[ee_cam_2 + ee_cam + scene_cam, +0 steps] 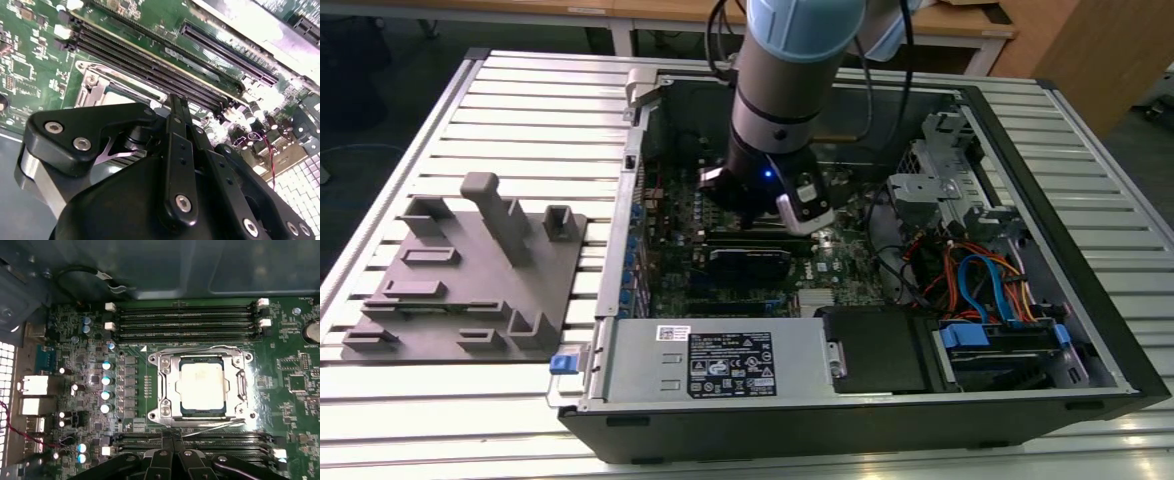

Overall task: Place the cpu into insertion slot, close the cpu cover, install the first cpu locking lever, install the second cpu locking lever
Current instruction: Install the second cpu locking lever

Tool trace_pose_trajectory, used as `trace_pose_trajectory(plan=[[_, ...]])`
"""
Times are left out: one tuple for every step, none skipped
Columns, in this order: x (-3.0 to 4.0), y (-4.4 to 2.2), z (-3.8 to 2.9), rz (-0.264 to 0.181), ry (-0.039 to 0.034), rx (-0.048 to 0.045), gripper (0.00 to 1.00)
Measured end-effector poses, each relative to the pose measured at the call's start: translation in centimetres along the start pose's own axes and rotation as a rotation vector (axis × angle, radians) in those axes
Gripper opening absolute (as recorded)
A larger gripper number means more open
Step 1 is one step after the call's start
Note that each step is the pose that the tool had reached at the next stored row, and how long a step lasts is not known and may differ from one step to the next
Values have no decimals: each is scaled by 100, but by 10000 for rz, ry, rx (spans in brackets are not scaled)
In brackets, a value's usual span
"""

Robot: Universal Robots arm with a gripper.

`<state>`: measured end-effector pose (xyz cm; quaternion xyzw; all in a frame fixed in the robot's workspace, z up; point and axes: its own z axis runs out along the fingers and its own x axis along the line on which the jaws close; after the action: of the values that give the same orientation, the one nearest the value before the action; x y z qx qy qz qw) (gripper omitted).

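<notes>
The cpu (pixel 201 384), a dull silver square, lies flat in the insertion slot (pixel 159 416) on the green board. The cpu cover (pixel 168 385), a silver frame with a square window, is down around it. Thin wire levers run along two sides of the socket; one (pixel 215 426) lies slanted close to my fingertips. My gripper (pixel 172 441) is shut with nothing visibly between its fingers, its tips just off the socket's edge over the memory slots. The second wrist view shows the gripper (pixel 176 102) above the cover's corner (pixel 92 82). In the exterior view the gripper (pixel 750 215) reaches down inside the open case.
Long black memory slots (pixel 185 320) flank the socket on both sides. Capacitors (pixel 106 381) and rear ports (pixel 35 385) stand beside it. The case (pixel 1067 390) holds a power supply (pixel 720 365), drive cage (pixel 941 190) and cables (pixel 974 275). A grey fixture plate (pixel 454 280) lies on the exterior view's left.
</notes>
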<state>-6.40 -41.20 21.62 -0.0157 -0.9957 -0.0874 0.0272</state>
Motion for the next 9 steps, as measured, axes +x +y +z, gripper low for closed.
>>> trace_pose_trajectory(plan=[[7, -2, 9, -1, 0, -26, 10], [15, -5, 17, -1, 1, -49, 10], [29, -10, 22, -1, 3, -101, 10], [37, -18, 25, -4, 6, -167, 10], [40, -27, 28, -9, 7, -232, 10], [44, -35, 30, -10, 10, -303, 10], [46, -43, 33, -11, 12, -370, 10], [46, -53, 37, -13, 13, -432, 10], [45, -64, 40, -15, 17, -497, 10]])
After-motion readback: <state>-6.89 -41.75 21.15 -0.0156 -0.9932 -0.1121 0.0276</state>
